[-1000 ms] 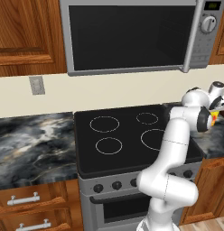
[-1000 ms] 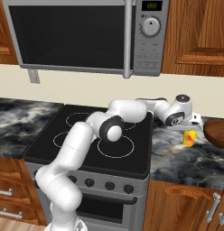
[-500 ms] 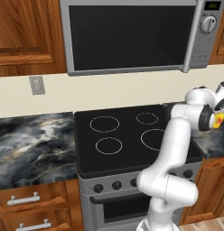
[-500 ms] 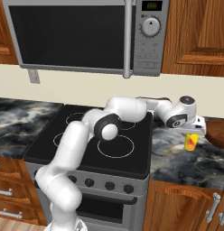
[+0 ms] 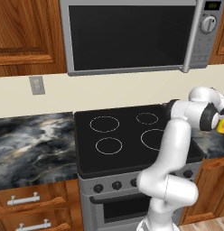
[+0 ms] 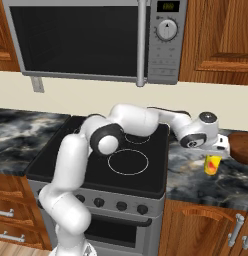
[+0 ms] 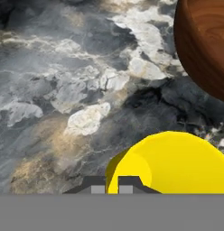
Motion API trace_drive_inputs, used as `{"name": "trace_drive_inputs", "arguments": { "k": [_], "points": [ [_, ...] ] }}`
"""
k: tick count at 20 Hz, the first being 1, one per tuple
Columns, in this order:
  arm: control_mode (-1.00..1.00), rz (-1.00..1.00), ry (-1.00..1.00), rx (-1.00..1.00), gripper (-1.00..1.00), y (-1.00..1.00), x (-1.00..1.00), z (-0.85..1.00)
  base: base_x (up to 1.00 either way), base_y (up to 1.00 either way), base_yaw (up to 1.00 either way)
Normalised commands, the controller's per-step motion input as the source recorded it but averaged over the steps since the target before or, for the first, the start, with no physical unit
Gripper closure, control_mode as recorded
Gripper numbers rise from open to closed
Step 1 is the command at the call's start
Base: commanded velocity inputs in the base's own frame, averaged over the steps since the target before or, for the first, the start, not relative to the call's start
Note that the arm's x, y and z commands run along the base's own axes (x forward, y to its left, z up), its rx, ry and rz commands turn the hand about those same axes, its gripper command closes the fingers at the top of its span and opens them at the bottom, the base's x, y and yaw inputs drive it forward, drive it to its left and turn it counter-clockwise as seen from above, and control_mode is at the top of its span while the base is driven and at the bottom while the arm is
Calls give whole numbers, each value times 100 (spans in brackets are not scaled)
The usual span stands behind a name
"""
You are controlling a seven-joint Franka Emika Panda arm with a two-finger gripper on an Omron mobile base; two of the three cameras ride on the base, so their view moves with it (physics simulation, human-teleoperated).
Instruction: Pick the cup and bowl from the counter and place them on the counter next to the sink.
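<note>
The end effector [image 6: 214, 152] was clamped on the cup [image 6: 213, 164], which hung beneath it clear of the table [image 6: 196, 175] in the right base view. In the hand view the fingertips [image 7: 96, 185] sat at 6 o'clock against the yellow cup [image 7: 170, 163], whose open mouth faced the camera. Whether the cup touched the stone below could not be told from that view; the right base view showed it lifted.

The bowl [image 6: 241, 147] rested on the table just beside the cup, at its 2 o'clock in the right base view, and apart from it. In the hand view the bowl [image 7: 204, 45] stood at 1 o'clock of the cup, with marbled table [image 7: 64, 90] between them.

In the left base view the end effector [image 5: 222, 121] and cup [image 5: 221, 127] appeared at 3 o'clock at the frame edge. The arm [image 6: 136, 122] reached from 8 o'clock across the stovetop [image 6: 121, 160] toward 3 o'clock. The microwave [image 6: 91, 37] hung above the stovetop, with wooden cabinets [image 6: 216, 35] at its 3 o'clock.
</note>
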Motion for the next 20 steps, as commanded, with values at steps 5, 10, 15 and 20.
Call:
{"name": "trace_drive_inputs", "arguments": {
  "k": [5, 10, 15, 20],
  "points": [
    [-100, 6, 0, -1, 100, 27, -53, 39, 0, 0, 0],
    [-100, 7, 0, -1, 100, 31, -47, 31, 0, 0, 0],
    [-100, 6, 0, 0, 100, 44, -52, 7, 0, 0, 0],
    [-100, 6, 0, 0, 100, 53, -47, 2, 0, 0, 0]
  ]
}}
